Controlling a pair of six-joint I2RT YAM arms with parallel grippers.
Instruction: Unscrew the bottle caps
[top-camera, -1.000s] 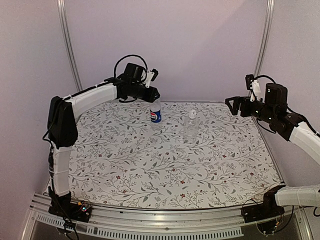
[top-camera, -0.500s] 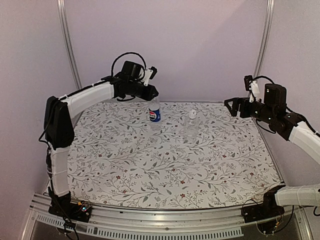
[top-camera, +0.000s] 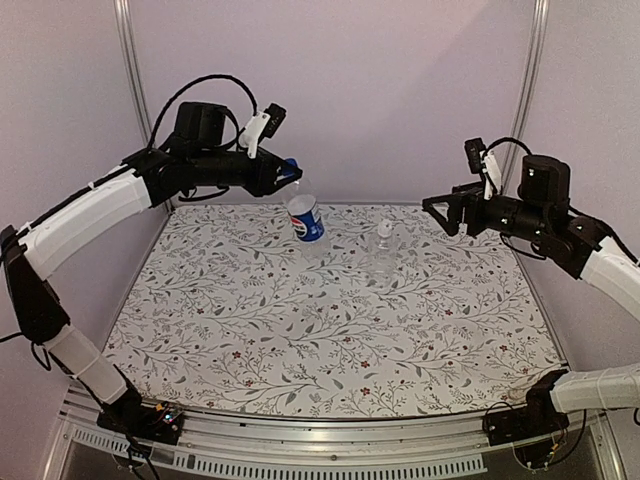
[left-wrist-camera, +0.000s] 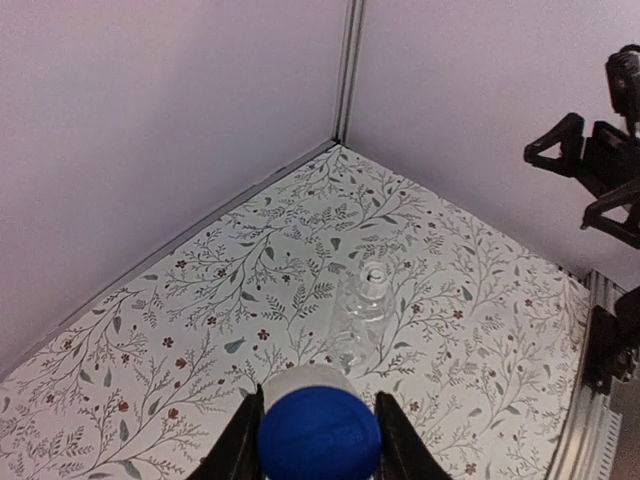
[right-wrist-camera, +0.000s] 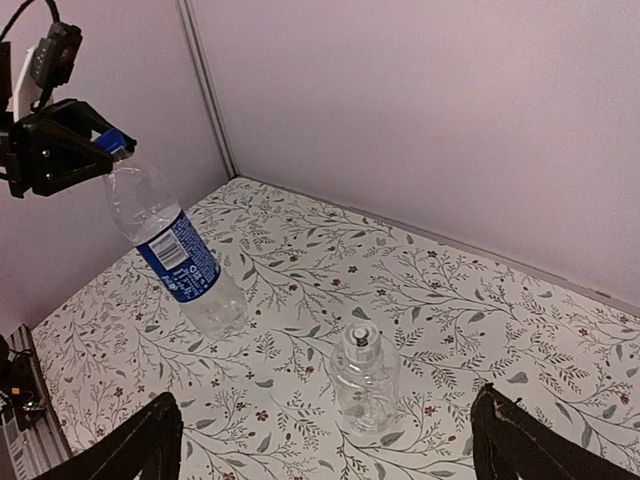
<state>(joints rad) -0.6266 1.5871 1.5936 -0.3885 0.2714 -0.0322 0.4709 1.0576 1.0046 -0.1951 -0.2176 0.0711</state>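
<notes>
As right end effector (top-camera: 437, 217) gapes — left end effector (top-camera: 283, 177) (seemingly tight) on blue cap (left-wrist-camera: 318, 438).

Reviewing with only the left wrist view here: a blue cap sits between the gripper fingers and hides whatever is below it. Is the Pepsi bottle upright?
Observer: No. In the top view the Pepsi bottle leans, its neck toward the left gripper, which is shut on the blue cap.
Operator: Is its base on the table?
Observer: The right wrist view shows the base low by the mat, but I cannot tell whether they touch.
Operator: And the right arm?
Observer: The right gripper hangs open in the air to the right of the plain bottle, not touching it.
</notes>
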